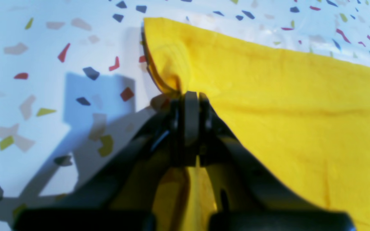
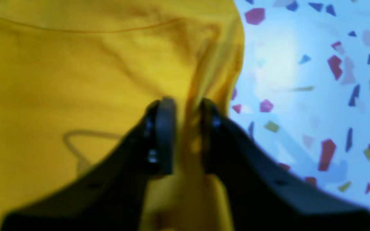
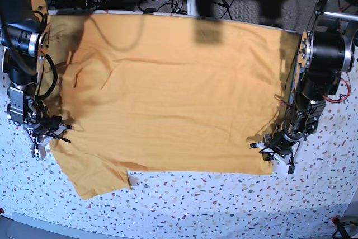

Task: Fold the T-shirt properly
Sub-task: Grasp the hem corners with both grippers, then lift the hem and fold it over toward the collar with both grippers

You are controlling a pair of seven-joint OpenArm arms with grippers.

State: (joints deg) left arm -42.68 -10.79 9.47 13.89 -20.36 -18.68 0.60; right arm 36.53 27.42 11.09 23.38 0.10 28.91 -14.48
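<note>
table [image 3: 224,205]: speckled top, fills the base view | T-shirt [image 3: 168,93]: spread flat across centre, one sleeve hanging lower left | left gripper [image 3: 267,150]: lower right, pressed tight on the shirt's corner | right gripper [image 3: 49,130]: left edge, jaws closing around a fold of shirt fabric
</note>
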